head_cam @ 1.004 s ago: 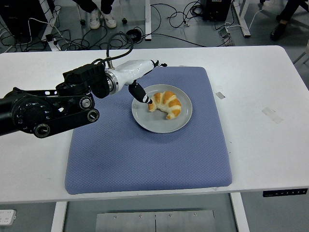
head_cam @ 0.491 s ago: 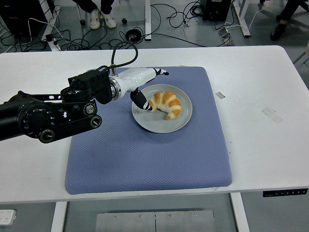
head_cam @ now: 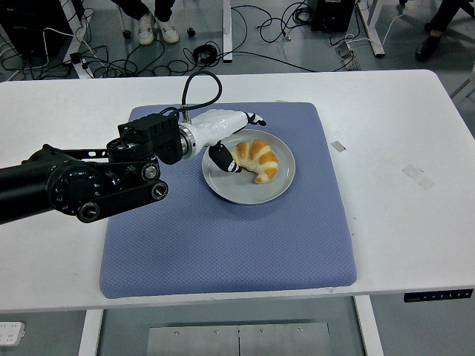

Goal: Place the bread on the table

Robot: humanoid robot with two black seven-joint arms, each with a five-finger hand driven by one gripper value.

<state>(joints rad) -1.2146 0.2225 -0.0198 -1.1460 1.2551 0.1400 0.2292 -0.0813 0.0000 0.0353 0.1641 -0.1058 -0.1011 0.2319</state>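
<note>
A golden croissant [head_cam: 256, 159] lies on a round grey plate [head_cam: 249, 190] on a blue mat [head_cam: 223, 237] in the middle of the white table. My left hand [head_cam: 236, 141] reaches in from the left over the plate's left rim. Its thumb [head_cam: 222, 157] points down and touches the croissant's left end, while its other fingers [head_cam: 254, 119] stretch out beyond the croissant's far side. The hand is open around the croissant and does not close on it. The right arm is out of view.
The mat covers the table's middle. White table surface [head_cam: 401, 148] shows to the right of it, with small tape marks [head_cam: 418, 176]. Cables and a person's feet [head_cam: 156, 30] are on the floor beyond the far edge.
My left arm has moved down and slightly right. The hand has come closer over the plate, and the thumb has settled against the croissant's left end. The croissant has not moved.
</note>
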